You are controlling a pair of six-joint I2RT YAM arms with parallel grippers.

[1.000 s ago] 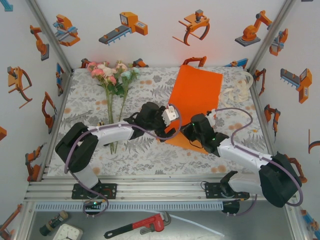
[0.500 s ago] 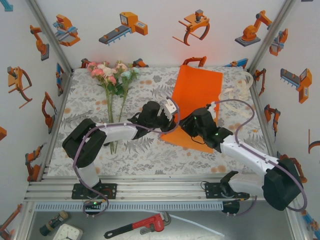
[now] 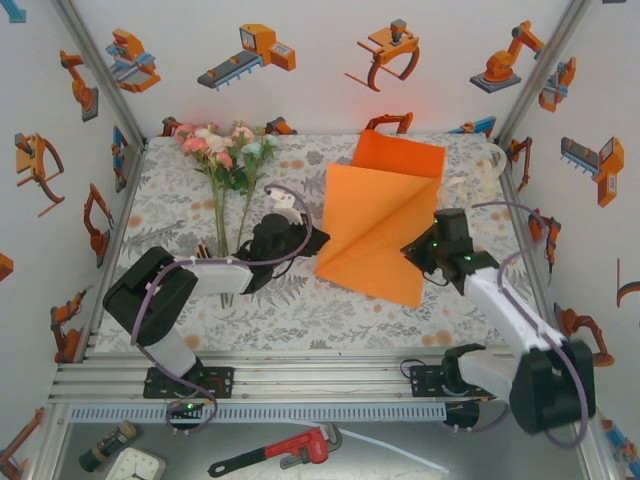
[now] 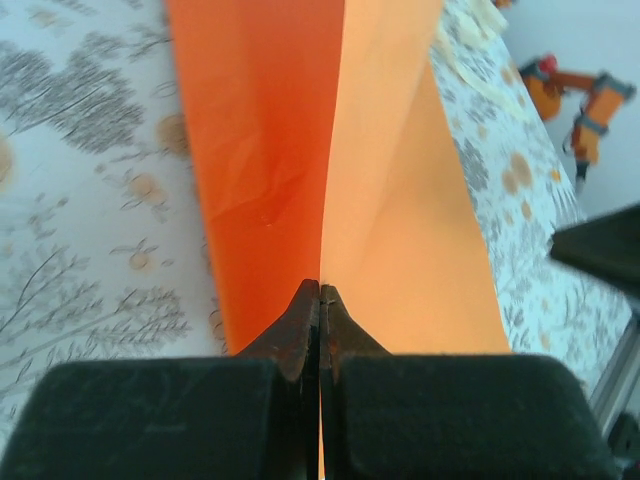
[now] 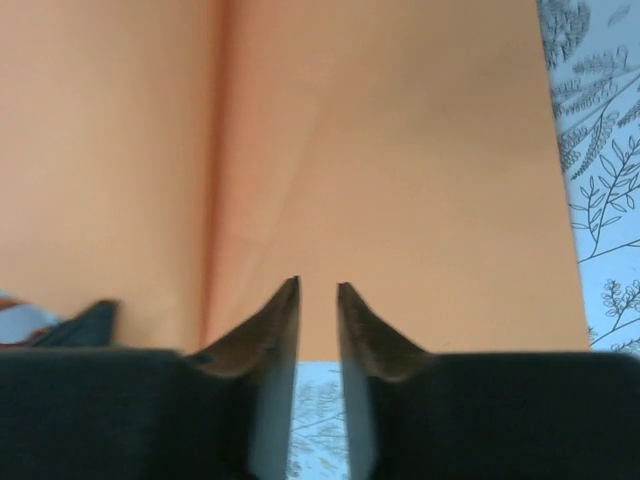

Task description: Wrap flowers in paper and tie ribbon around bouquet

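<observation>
1. While the left gripper (image 4: 320, 292) is pressing its black fingers tight together, a thin line of orange is showing between them, so it is pinching the left edge of the large, plain, bright-orange rectangular sheet of paper (image 3: 385, 225).
2. From above, the paper is lying on the grey-and-orange floral-print tablecloth (image 3: 300, 315) in the middle-right of the table. It is folding over itself along a slanting crease, with a paler face turned up and a deeper orange strip showing at the far end.
3. At the paper's right edge, the right gripper (image 5: 318, 292) is holding its two fingers a little apart. The narrow gap has nothing in it, and the tips are pointing over the sheet's pale face. Whether they are touching it I cannot tell.
4. Well apart from the paper, the small bunch of pink, white and pale-green artificial flowers (image 3: 222, 150) is lying at the far left. Its blooms are pointing toward the back wall, and its long thin green stems are running down beside the left arm.
5. Near the far right corner, the thin cream-white fabric ribbon (image 3: 480, 175) is lying in a loose heap just beside the paper.
</observation>
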